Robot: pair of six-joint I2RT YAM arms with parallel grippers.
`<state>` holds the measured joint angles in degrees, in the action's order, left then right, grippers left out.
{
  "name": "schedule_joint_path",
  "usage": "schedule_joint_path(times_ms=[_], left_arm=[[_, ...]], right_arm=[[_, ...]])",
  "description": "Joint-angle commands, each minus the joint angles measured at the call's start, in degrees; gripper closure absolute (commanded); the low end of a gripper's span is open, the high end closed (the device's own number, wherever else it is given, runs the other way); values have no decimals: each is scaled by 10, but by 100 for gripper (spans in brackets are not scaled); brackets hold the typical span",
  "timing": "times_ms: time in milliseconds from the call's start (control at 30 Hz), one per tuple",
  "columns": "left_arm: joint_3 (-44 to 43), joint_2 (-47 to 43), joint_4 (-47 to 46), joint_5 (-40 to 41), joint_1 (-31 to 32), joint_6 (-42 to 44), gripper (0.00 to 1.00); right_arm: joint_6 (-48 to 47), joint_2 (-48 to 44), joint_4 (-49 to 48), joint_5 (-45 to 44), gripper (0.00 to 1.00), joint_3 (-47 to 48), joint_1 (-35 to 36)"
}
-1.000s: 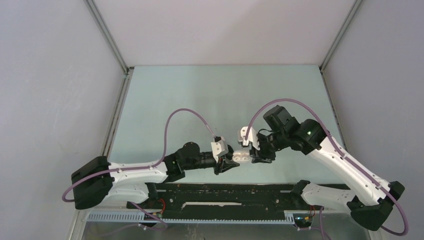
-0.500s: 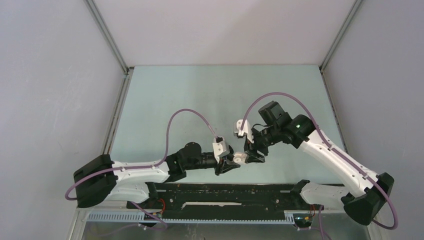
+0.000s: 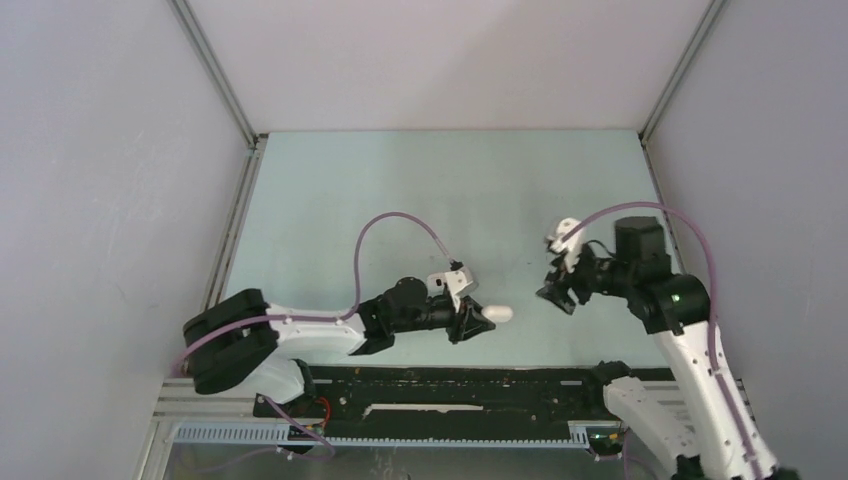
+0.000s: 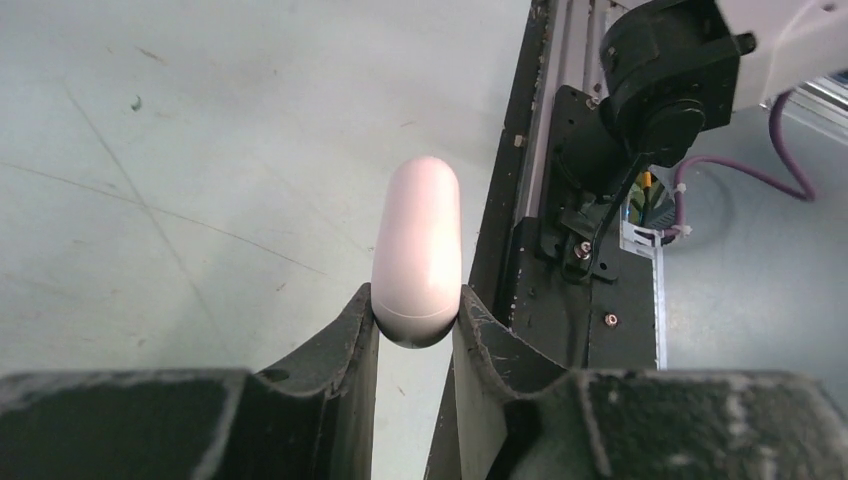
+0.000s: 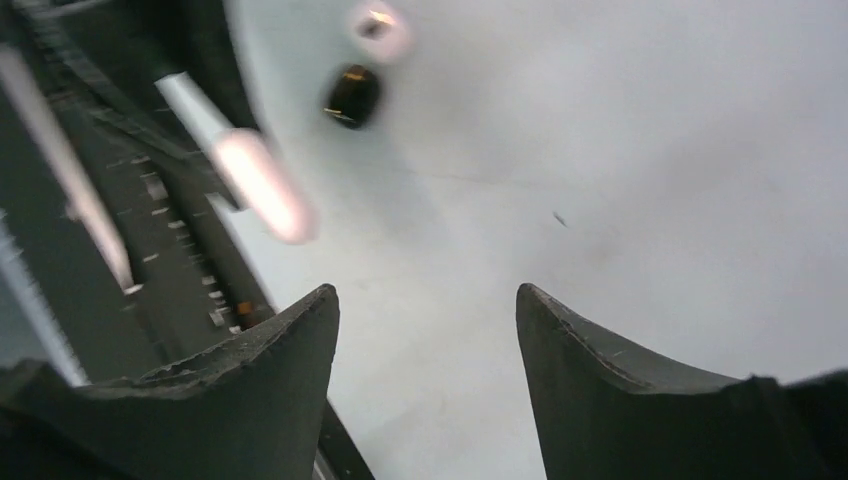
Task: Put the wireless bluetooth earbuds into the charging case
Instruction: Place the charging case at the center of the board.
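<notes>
My left gripper [image 3: 470, 322] is shut on a white, pill-shaped charging case [image 3: 496, 313] and holds it near the table's front edge. In the left wrist view the case [image 4: 418, 250] looks closed, its lower end pinched between my fingers [image 4: 362, 330]. No earbuds show in any view. My right gripper [image 3: 556, 290] is open and empty, well to the right of the case and apart from it. In the right wrist view its jaws [image 5: 425, 300] stand wide over bare table, and the case [image 5: 262, 190] shows blurred at the upper left.
The black base rail [image 3: 450, 385] runs along the front edge, close to the case; it also shows in the left wrist view [image 4: 560, 200]. A small dark blurred shape [image 5: 352, 95] shows in the right wrist view. Grey walls enclose the table on three sides.
My right gripper has drawn away from the case to the right and is open. My left arm has moved right with the case, which looked open before and now looks closed.
</notes>
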<state>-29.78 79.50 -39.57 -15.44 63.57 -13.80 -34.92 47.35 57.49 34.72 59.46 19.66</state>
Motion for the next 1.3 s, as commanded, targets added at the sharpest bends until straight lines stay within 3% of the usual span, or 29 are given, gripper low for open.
schedule_joint_path(times_ms=[0, 100, 167, 300, 433, 767, 967, 1267], left_arm=[[-59, 71, -34, -13, 0, -87, 99], [-126, 127, 33, 5, 0, -148, 94], [-182, 164, 104, 14, 0, -162, 93], [-255, 212, 183, 26, -6, -175, 92], [-304, 268, 197, 0, -27, -225, 90], [-343, 347, 215, -27, -74, -319, 89], [-325, 341, 212, -24, -79, -323, 88], [-308, 318, 266, -7, -89, -302, 75]], right_arm=[[88, -17, -130, 35, 32, -80, -173], [146, 59, -171, 157, 30, -115, -303], [156, 109, -166, 209, 21, -109, -363], [131, 137, -126, 229, 11, -92, -415], [124, 132, -130, 199, 1, -107, -418], [121, 126, -137, 177, 0, -114, -418], [120, 131, -138, 177, 0, -115, -416], [117, 136, -142, 169, 0, -117, -396]])
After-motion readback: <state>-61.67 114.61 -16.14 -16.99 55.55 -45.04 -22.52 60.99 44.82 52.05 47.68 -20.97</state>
